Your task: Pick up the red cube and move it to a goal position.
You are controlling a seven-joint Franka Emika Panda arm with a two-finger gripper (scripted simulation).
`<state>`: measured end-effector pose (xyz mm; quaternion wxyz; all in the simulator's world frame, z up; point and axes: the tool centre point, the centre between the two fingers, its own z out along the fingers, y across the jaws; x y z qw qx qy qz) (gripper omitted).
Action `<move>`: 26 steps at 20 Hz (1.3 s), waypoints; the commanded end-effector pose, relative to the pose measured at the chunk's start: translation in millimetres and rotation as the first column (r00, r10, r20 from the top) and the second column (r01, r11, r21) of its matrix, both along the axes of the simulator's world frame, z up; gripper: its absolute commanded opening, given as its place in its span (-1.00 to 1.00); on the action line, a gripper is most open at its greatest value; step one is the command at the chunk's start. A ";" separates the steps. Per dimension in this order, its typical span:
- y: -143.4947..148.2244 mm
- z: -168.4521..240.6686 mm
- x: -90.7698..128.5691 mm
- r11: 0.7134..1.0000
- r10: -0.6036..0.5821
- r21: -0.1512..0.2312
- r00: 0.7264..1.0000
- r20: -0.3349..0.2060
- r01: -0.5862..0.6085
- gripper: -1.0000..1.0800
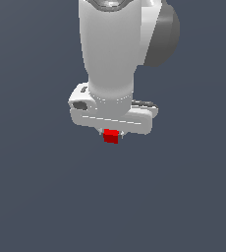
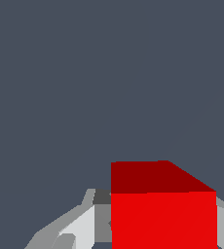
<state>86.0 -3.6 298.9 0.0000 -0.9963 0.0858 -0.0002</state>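
Note:
The red cube [image 1: 111, 136] shows just under the white gripper [image 1: 111, 133], near the middle of the exterior view. It sits between the two short fingers, whose tips barely show at its sides. In the wrist view the red cube [image 2: 162, 214] fills the space between the grey-white fingers [image 2: 77, 226], which press against its sides. The gripper is shut on the cube. No goal marker shows in either view.
The white arm [image 1: 110, 54] with its dark grey joint [image 1: 164, 34] rises above the gripper hand [image 1: 112, 115]. A plain dark blue-grey ground [image 1: 36, 197] fills everything else; no other object shows.

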 end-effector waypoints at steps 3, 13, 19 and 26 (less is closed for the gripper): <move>-2.3 48.3 -0.7 1.000 0.000 0.000 1.000 0.000 0.000 -1.00; -6.2 128.7 0.4 1.000 0.000 0.000 1.000 0.000 0.000 -1.00; -7.6 158.2 1.5 1.000 0.000 0.000 1.000 0.000 0.000 -1.00; -8.6 179.9 2.8 1.000 0.000 0.000 1.000 0.000 0.000 -1.00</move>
